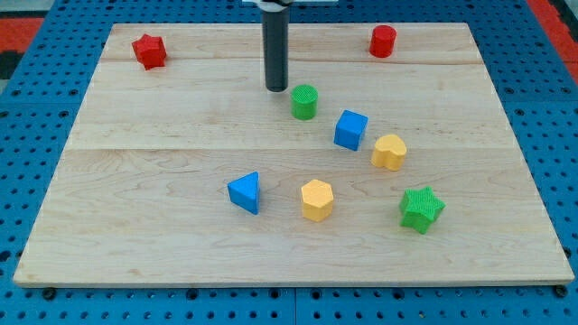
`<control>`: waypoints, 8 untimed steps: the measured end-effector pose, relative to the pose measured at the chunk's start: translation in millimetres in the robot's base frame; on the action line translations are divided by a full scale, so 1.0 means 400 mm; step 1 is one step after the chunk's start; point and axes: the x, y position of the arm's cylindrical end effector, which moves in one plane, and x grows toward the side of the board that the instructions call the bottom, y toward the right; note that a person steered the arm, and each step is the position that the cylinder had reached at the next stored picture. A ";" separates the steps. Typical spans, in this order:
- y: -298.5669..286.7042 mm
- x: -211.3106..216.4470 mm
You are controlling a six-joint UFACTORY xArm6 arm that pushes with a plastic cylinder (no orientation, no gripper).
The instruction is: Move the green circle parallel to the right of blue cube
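Note:
The green circle (304, 101) is a short green cylinder standing above the middle of the wooden board (163, 135). The blue cube (350, 129) stands just below and to the right of it, a small gap apart. My tip (276, 88) is the lower end of the dark rod, just to the upper left of the green circle, close to it with a narrow gap showing between them.
A yellow block (389, 152) lies to the right of and slightly below the blue cube. A yellow hexagon (317, 199), a blue triangle (245, 192) and a green star (421, 208) lie lower. A red star (149, 51) and a red cylinder (383, 41) sit near the top edge.

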 end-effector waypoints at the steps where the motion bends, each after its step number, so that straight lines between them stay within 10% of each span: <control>1: 0.077 0.034; 8: 0.307 0.094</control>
